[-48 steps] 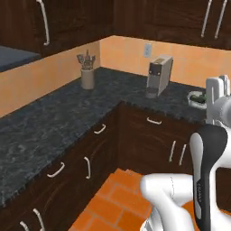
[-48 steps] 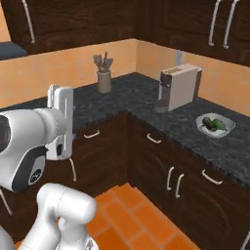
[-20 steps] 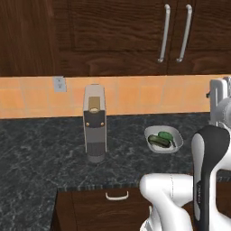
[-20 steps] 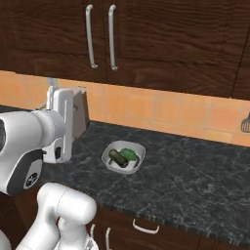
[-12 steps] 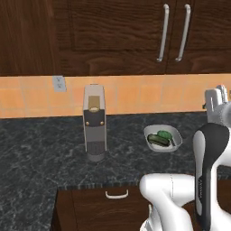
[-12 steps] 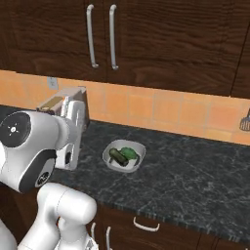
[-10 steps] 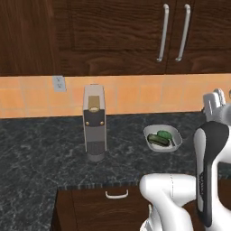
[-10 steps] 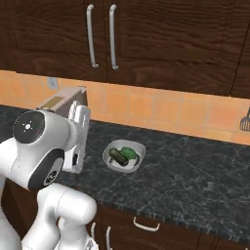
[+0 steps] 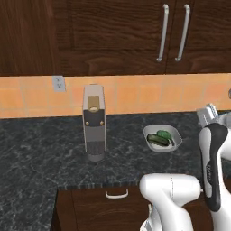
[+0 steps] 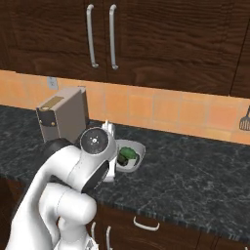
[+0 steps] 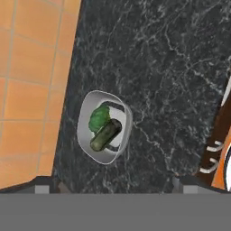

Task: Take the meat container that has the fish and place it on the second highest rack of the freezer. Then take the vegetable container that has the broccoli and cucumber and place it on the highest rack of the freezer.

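Note:
The vegetable container (image 11: 84,131) is a shallow whitish bowl standing on the dark counter by the orange tiled wall. Inside lie the bright-green broccoli (image 11: 99,118) and the dark olive cucumber (image 11: 105,134). The left base view has the vegetable container (image 9: 177,136) to the right of a coffee machine, and the arm half covers it (image 10: 138,148) in the right base view. My gripper (image 11: 113,186) hangs above the bowl and apart from it, open, with nothing between its fingers. My gripper (image 9: 208,114) rises at the right edge. The meat container, the fish and the freezer are out of view.
A tall grey coffee machine (image 9: 94,122) stands on the counter (image 9: 40,149) left of the bowl. Dark wall cabinets with bar handles (image 9: 173,31) hang above. A drawer handle (image 9: 117,194) sits below the counter edge. A spatula (image 10: 243,122) hangs on the wall at far right.
The base has swung from the corner to face this stretch of counter and has stood still for the last second. The arm has leaned forward, bringing the hand over the bowl. The gripper stays open.

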Available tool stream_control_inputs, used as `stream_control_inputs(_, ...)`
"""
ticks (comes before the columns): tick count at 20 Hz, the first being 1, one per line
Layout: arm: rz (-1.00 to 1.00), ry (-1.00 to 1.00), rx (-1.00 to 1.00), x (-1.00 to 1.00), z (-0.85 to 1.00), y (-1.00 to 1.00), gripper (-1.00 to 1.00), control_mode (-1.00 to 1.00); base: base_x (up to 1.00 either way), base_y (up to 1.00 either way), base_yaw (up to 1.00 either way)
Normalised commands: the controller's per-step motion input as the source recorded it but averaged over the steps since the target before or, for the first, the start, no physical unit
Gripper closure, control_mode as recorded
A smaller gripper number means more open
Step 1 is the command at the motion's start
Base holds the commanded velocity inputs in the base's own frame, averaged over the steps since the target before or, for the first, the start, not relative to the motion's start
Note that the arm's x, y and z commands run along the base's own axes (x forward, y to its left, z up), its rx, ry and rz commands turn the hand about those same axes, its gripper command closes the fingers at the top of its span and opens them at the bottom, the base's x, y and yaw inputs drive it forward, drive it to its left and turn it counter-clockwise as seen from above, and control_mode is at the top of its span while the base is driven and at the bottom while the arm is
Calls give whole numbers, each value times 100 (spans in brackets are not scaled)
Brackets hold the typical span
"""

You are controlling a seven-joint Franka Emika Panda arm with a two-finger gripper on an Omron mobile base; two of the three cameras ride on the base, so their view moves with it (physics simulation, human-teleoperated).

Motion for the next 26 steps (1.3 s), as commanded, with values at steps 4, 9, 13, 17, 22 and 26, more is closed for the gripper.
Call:
stream_control_inputs(4, 22, 24, 1, 58, -64, -21, -100, -100, 0, 0, 0)
stream_control_inputs(9, 11, 49, 0, 78, -60, 0, -100, -100, 0, 0, 0)
stream_control_inputs(13, 8, 29, 0, 53, -48, -18, -100, -100, 0, 0, 0)
stream_control_inputs(17, 9, 18, 3, 47, -28, -37, -100, -100, 0, 0, 0)
stream_control_inputs(22, 10, 12, 3, 40, -22, -25, -100, -100, 0, 0, 0)
stream_control_inputs(26, 8, 8, 0, 32, -44, -5, -100, -100, 0, 0, 0)
